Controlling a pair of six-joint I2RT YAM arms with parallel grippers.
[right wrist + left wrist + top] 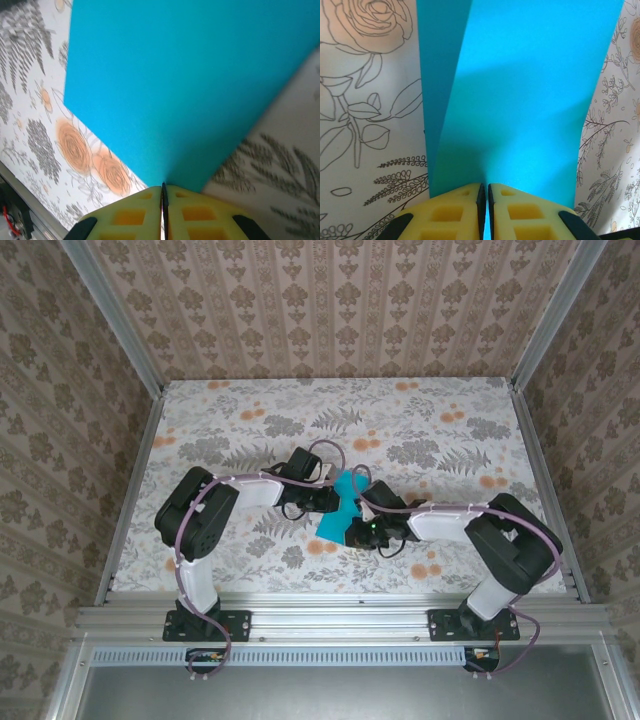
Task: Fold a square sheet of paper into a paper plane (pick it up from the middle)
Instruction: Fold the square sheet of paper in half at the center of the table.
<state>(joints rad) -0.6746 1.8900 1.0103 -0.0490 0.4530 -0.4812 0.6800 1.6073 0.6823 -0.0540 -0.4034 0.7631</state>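
The left gripper (485,200) is pinched shut on the near edge of the square sheet of paper (520,100), with a teal sliver showing in the slit between its yellow jaws. From that pinch the sheet rises away with a crease or overlapping layer along its left part, and its far end is cut off by the frame. The right gripper (163,197) is clamped just as tightly on a corner-like point of the sheet (175,90), though the dark slit hides how far the paper reaches in. Seen from above, both grippers meet over the middle of the table (450,440), a little toward its near edge. The left gripper (322,502) and the right gripper (365,528) have the teal sheet (347,498) between them. The wrists cover part of it, so its outline is hard to read, as is whether it touches the table.
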